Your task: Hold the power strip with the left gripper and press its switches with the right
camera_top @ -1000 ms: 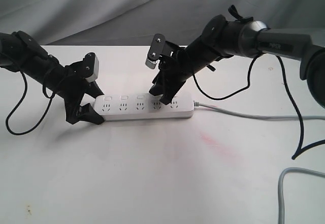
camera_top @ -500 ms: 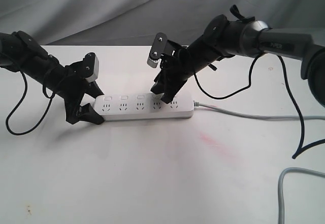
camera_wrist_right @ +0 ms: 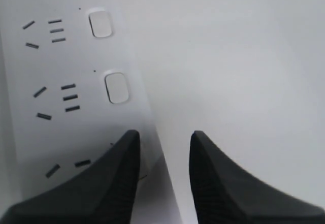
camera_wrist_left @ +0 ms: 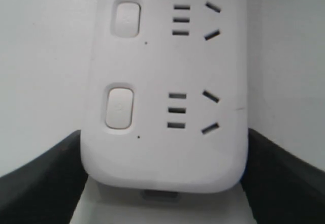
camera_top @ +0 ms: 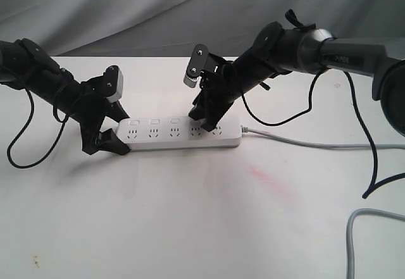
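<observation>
On the white table, the power strip lies left to right near the middle, its grey cord trailing off to the right. My left pincer is clamped on the strip's left end, one black finger against each long side. My right pincer points down over the strip's far edge, right of centre, at about the fourth socket from the left. Its fingers stand narrowly apart with nothing between them: one over the strip's edge, the other over bare table. Whether it touches the switches I cannot tell.
</observation>
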### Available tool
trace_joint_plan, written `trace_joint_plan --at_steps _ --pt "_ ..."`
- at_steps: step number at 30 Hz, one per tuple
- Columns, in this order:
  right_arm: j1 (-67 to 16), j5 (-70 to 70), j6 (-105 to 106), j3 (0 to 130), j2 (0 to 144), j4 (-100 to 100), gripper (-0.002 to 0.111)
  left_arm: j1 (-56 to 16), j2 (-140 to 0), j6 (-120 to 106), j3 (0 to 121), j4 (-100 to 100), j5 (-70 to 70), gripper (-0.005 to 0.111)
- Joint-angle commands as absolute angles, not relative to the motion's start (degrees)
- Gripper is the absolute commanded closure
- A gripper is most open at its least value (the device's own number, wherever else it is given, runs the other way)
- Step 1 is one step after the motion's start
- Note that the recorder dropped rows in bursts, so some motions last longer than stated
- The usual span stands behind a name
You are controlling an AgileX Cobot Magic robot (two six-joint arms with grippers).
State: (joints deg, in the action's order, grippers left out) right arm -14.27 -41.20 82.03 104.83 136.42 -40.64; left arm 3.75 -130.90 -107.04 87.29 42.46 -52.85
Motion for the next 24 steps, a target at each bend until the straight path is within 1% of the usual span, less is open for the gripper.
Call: trace_joint_plan --at_steps 1,13,24 --pt "-13.86 -40.83 82.00 104.46 136.35 -39.90 0.076 3.78 -130.76 -106.69 87.66 42.83 -52.33 0.054" --pt "-13.86 -38.97 82.63 101.06 136.35 -40.01 0.076 3.78 -130.76 -106.69 87.66 42.83 -52.33 0.054" --pt "-13.86 -37.78 82.63 101.06 136.35 -40.87 0.076 3.78 -130.76 -106.69 87.66 42.83 -52.33 0.054"
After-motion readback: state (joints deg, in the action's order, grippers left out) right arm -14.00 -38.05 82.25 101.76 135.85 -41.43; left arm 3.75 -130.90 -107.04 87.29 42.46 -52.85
